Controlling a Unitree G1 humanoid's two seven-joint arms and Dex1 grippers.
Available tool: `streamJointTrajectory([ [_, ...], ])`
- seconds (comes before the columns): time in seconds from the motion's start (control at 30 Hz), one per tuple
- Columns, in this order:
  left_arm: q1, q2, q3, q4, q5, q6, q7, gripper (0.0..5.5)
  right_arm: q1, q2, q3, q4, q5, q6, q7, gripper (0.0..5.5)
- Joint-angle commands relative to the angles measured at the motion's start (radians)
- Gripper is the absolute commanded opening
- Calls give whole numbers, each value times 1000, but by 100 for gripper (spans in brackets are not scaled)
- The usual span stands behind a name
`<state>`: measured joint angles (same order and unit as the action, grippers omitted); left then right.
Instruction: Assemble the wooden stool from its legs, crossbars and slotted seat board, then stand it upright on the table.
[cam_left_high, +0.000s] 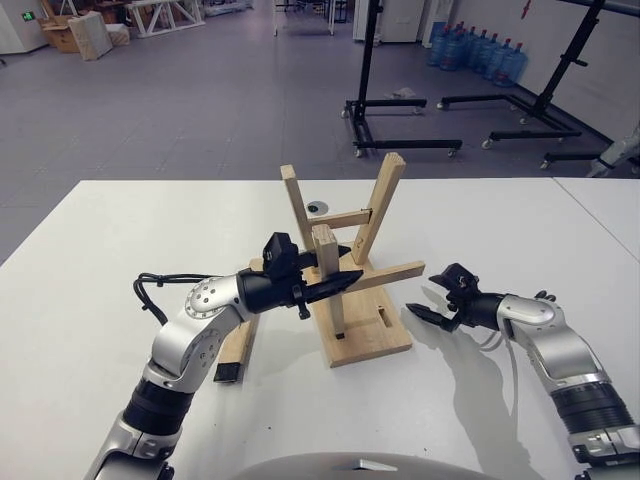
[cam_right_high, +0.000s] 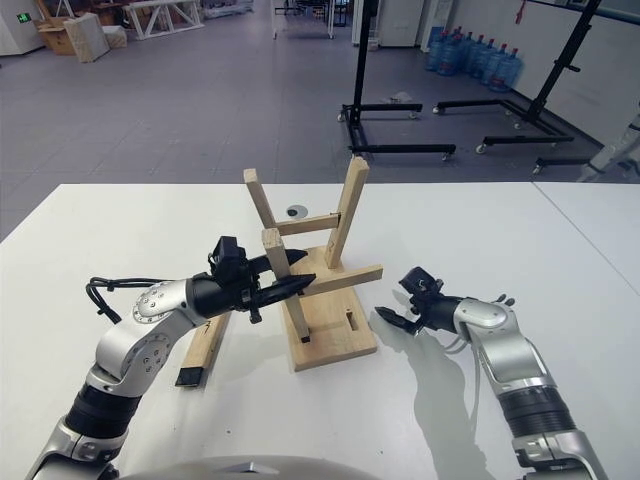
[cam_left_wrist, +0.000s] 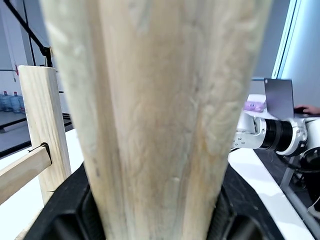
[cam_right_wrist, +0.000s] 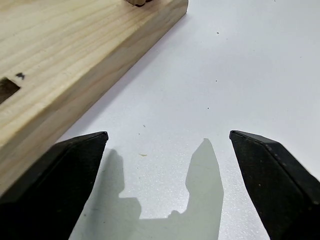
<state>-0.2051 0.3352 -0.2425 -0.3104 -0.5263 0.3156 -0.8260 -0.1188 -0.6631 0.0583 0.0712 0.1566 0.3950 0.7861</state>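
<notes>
Shows the slotted seat board (cam_left_high: 372, 338) lying flat near the middle of the white desk (cam_left_high: 90, 260), with three legs rising from it. Finds the left gripper (cam_left_high: 342, 283) clamped around the nearest leg (cam_left_high: 326, 248), about halfway up, a finger on either side of the wood. Places two more behind: a left rear leg (cam_left_high: 292, 205) and a right rear leg (cam_left_high: 382, 200), leaning apart toward their tops and joined by a short crossbar (cam_left_high: 340, 219). Notes a second crossbar (cam_left_high: 390, 274) running from the held leg out to the right. Puts the right gripper (cam_left_high: 420, 303) low over the desk, just beside the board's right edge, fingers spread apart and holding nothing. Leaves one loose wooden piece (cam_left_high: 238, 345) flat on the desk under the left forearm, beside the board's left edge.
</notes>
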Motion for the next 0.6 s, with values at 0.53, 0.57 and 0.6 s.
streamJointTrajectory([
  [0.53,83,102,-198,111,302,-185,-34,204,44,59,23,-55,6,52,-36,450],
  [0.57,80,102,-194,112,299,-185,-31,204,44,61,24,-55,6,52,-37,450],
  [0.6,75,102,-190,115,295,-185,-30,204,43,63,25,-55,6,53,-38,450],
])
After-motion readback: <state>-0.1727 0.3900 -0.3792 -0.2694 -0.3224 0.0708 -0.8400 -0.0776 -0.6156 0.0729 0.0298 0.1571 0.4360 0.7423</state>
